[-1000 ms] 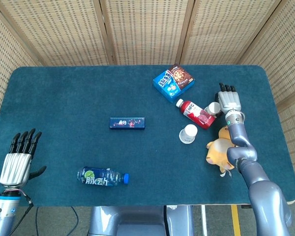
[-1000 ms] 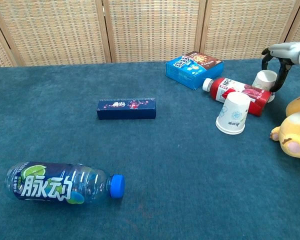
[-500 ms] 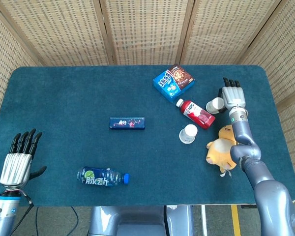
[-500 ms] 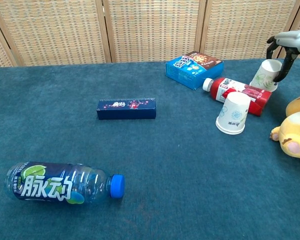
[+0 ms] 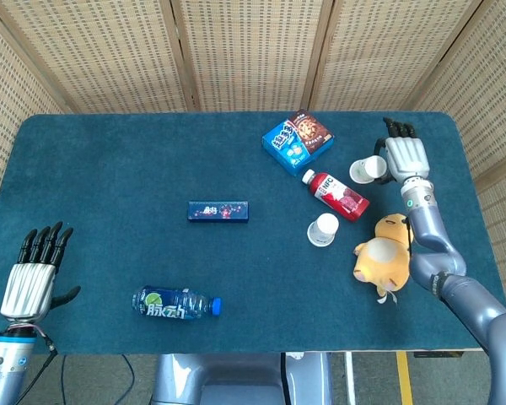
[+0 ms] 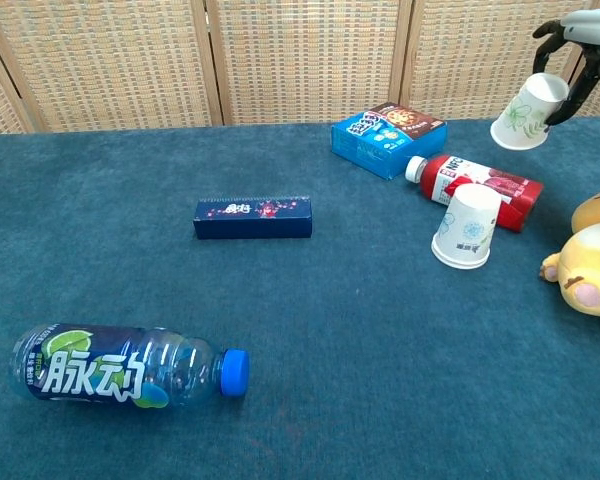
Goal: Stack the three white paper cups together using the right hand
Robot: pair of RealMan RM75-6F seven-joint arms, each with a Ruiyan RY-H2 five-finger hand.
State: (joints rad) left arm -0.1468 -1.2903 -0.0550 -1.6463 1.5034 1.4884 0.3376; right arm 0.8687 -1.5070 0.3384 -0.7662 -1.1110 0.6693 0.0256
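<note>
My right hand (image 5: 402, 155) (image 6: 577, 30) holds a white paper cup (image 5: 368, 170) (image 6: 528, 112) with a leaf print, lifted off the table at the far right and tilted, its mouth facing down-left. A second white paper cup (image 5: 323, 229) (image 6: 467, 226) stands upside down on the cloth, just in front of the red bottle (image 5: 336, 195) (image 6: 477, 184). I see only these two cups. My left hand (image 5: 34, 277) hangs open at the table's near left edge, holding nothing.
A blue snack box (image 5: 297, 142) (image 6: 388, 136) lies behind the red bottle. A yellow plush toy (image 5: 379, 258) (image 6: 592, 254) sits at the right. A dark blue carton (image 5: 218, 211) (image 6: 252, 217) lies mid-table, and a blue water bottle (image 5: 176, 303) (image 6: 130, 365) near the front left.
My right hand has raised the leaf-print cup off the table from beside the red bottle and tipped it, moving up and slightly back. The left hand stays still.
</note>
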